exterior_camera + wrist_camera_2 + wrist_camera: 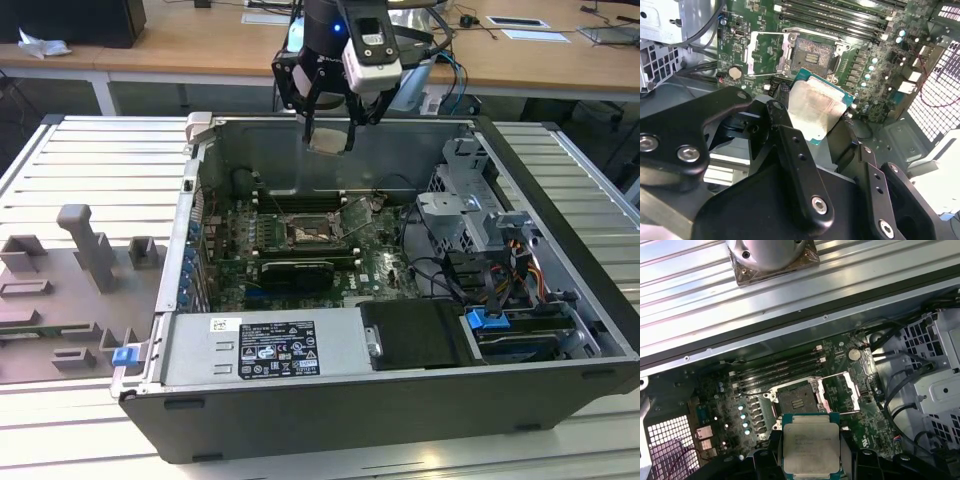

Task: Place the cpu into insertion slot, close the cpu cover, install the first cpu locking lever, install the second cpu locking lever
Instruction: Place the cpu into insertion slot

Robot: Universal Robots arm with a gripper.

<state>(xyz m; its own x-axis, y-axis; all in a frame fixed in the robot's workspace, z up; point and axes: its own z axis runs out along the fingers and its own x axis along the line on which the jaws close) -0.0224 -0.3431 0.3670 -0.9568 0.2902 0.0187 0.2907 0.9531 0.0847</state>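
Fingers (782, 125) of the gripper (328, 132) are closed partway, pinching the cpu (816, 111) by two opposite edges. Its silver-grey top faces the camera in the second wrist view. Holding it by the edges probably leaves its underside free, so it can go down flat. In the exterior view the gripper hangs over the open computer case (300, 420), which lies on its side on the slatted table (80, 150). The gripper is close to the case's far wall and well above the motherboard (385, 268). The insertion slot (795, 401) lies bare and dark on that board, with the memory slots (780, 369) between it and the far wall. The chip is well apart from the slot and not yet seated. The cpu cover (842, 392) is swung back on its hinge and lies just beside the slot, which I judge leaves the socket clear from above. I cannot make out the locking levers with any certainty.
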